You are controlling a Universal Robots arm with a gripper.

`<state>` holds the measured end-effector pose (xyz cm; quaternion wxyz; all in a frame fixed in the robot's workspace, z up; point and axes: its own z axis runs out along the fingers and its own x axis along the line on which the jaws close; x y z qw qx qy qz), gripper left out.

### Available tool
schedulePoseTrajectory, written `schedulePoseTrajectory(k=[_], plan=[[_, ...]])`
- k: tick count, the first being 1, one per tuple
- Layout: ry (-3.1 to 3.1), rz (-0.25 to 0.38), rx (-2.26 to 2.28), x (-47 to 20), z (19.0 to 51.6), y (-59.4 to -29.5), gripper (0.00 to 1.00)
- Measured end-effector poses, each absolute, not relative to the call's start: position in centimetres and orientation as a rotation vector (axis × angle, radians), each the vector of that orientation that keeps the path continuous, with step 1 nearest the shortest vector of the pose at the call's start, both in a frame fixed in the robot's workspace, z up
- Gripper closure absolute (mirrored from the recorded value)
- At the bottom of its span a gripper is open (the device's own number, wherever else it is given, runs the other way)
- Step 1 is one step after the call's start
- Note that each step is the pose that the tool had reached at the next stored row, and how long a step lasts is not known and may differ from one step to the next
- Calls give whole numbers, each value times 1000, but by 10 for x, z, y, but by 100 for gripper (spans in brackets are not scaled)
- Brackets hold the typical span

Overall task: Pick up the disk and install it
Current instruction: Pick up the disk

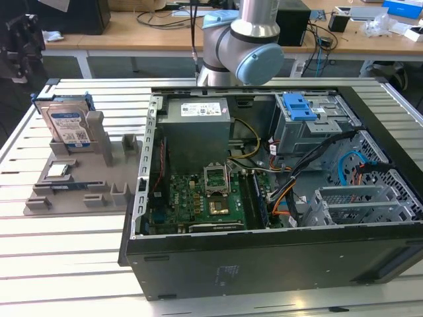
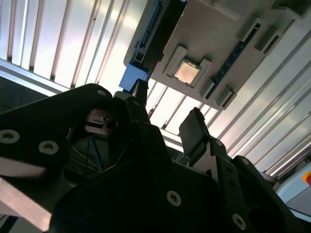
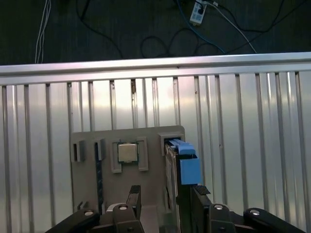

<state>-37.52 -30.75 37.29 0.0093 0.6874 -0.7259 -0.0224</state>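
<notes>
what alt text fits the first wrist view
The open claw points toward the disk, which stands on edge in a grey holder beside a processor chip, on a slatted metal table.

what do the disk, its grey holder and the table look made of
Disk: silver-grey body with a dull sheen, seemingly metal; its bright blue bracket looks like moulded plastic. Holder: matte grey, probably plastic. Table: pale ribbed slats with a brushed shine, likely aluminium.

label (image 1: 70,129) on disk (image 1: 61,111), sticker (image 1: 204,109) on grey box (image 1: 195,135), print unreadable
</notes>
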Motion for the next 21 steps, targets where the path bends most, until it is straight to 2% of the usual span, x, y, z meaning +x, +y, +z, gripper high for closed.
schedulePoseTrajectory(k=[15,21], plan=[[-2266,-73,2146,-367,334,-302,46],[-2261,-73,2150,-366,328,-296,46]])
